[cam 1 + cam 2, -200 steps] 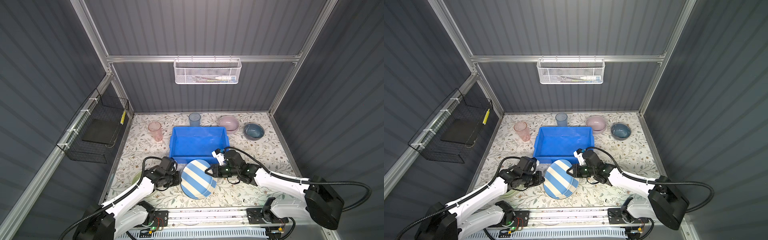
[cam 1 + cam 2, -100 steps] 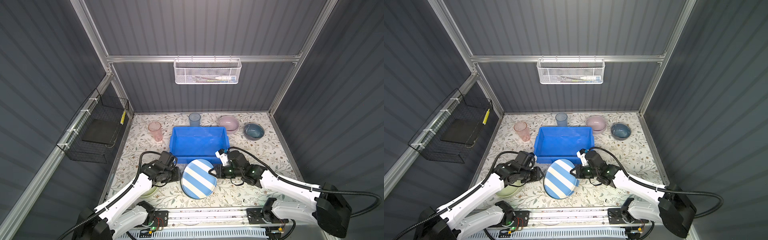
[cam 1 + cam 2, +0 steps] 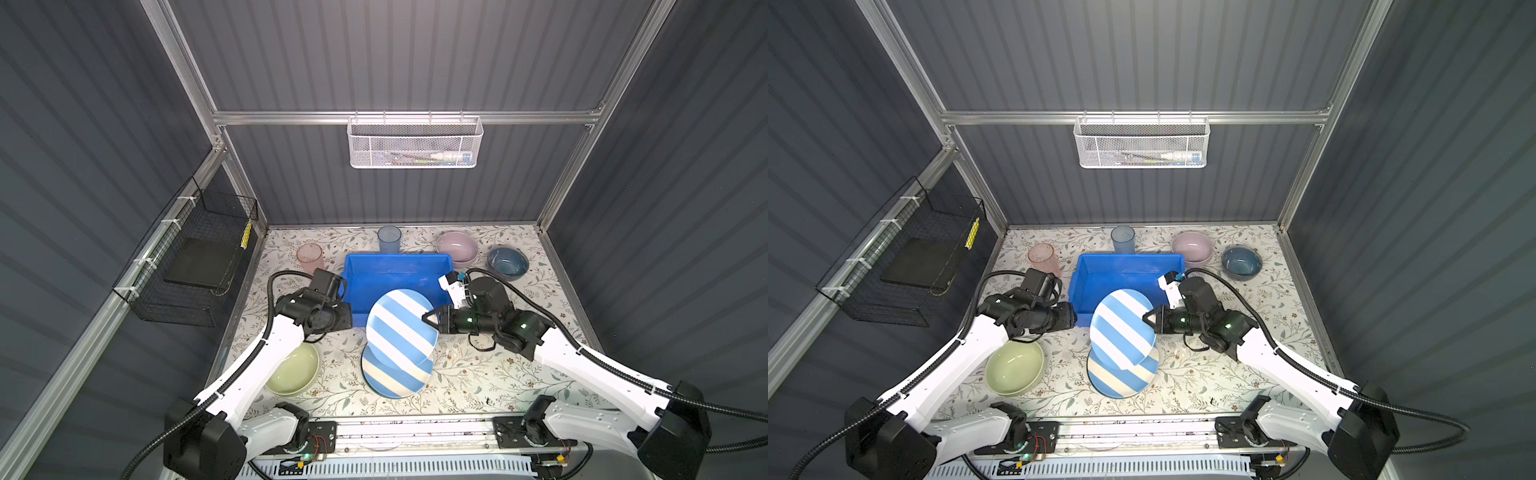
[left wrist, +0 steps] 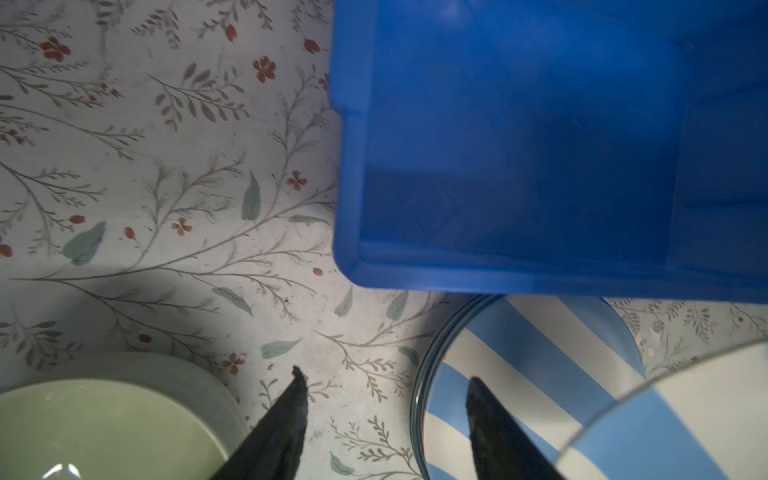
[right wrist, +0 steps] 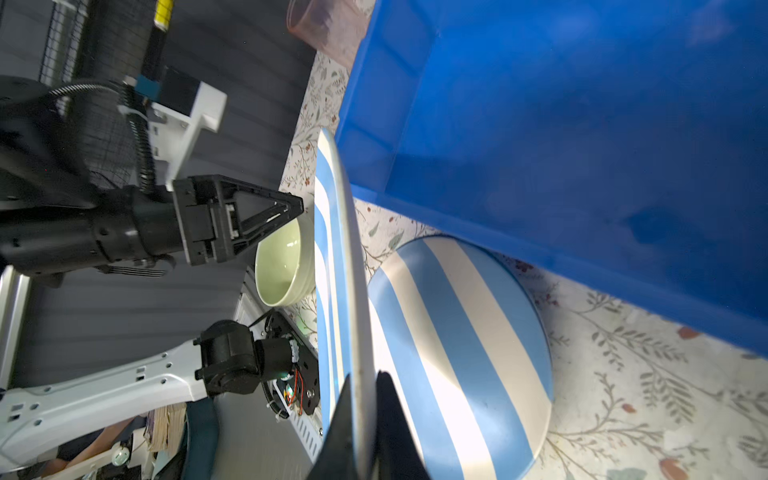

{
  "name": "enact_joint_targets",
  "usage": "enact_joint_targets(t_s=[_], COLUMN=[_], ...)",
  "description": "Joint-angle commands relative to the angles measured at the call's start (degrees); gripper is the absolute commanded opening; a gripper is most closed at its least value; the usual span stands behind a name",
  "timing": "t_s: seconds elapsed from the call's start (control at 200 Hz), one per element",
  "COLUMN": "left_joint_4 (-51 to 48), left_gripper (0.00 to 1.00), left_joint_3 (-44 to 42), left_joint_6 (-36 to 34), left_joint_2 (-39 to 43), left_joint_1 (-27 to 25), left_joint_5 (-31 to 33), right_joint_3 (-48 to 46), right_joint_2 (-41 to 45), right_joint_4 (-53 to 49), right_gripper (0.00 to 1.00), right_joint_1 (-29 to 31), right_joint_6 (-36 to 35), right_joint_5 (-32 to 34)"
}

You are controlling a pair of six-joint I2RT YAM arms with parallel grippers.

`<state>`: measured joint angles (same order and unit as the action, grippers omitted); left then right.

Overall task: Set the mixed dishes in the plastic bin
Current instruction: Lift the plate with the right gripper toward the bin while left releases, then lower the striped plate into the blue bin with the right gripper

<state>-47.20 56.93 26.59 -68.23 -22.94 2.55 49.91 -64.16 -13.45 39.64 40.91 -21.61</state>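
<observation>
Right wrist view: right fingers tight on tilted striped plate rim; left fingers apart (empty).

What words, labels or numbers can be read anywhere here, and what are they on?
None can be read.
Yellow tag on the black wire basket: dark marks, too small to read.
Long white and blue item in the white mesh basket: any print is too blurred to read.
Nothing else in view shows lettering.
</observation>
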Motion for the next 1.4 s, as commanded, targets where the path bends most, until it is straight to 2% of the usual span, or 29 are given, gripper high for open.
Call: enact_joint_targets(t_s=[0.0,0.14,0.22,0.25,0.365,0.635,0.81,0.836,0.931,1.396], left_joint_4=[-0.2,2.7,5.7,6.2,8.2,9.4,9.9,9.9,9.8,9.1], left_gripper=[0.62,0.61,0.57,0.56,0.51,0.45,0.4,0.4,0.38,0.33], left_joint_3=[3.1,5.0,5.3,5.7,7.1,9.9,9.3,9.3,9.1,9.4], left_joint_6=[-7.4,-11.4,-12.8,-13.0,-14.0,-16.5,-16.7,-16.8,-16.7,-16.7], left_joint_2=[-1.7,-6.5,-9.3,-10.3,-13.3,-18.6,-20.9,-21.2,-22.1,-23.7], left_joint_1=[2.6,5.1,7.6,8.6,11.3,12.1,12.2,12.2,12.3,12.3], left_joint_5=[0.8,-1.3,-3.8,-4.9,-8.8,-15.5,-16.5,-16.4,-16.2,-20.1], right_joint_3=[5.1,11.4,16.0,17.7,23.4,31.2,33.3,33.4,33.9,34.0], right_joint_2=[-2.1,-7.0,-10.5,-12.0,-17.3,-29.1,-36.5,-37.4,-40.4,-48.3], right_joint_4=[-0.8,-2.0,-4.3,-5.2,-7.5,-6.5,-2.6,-1.8,-0.3,4.8], right_gripper=[0.02,0.01,0.02,0.03,0.03,0.0,0.0,0.0,0.0,0.0], right_joint_1=[-3.1,-6.7,-7.3,-7.5,-8.0,-8.8,-8.6,-8.7,-8.4,-6.1], right_joint_6=[-3.3,-4.9,-7.1,-7.9,-10.6,-9.4,-6.1,-5.5,-4.1,0.0], right_joint_5=[-0.2,0.9,1.7,4.1,4.6,3.4,2.9,0.6,0.2,-0.3])
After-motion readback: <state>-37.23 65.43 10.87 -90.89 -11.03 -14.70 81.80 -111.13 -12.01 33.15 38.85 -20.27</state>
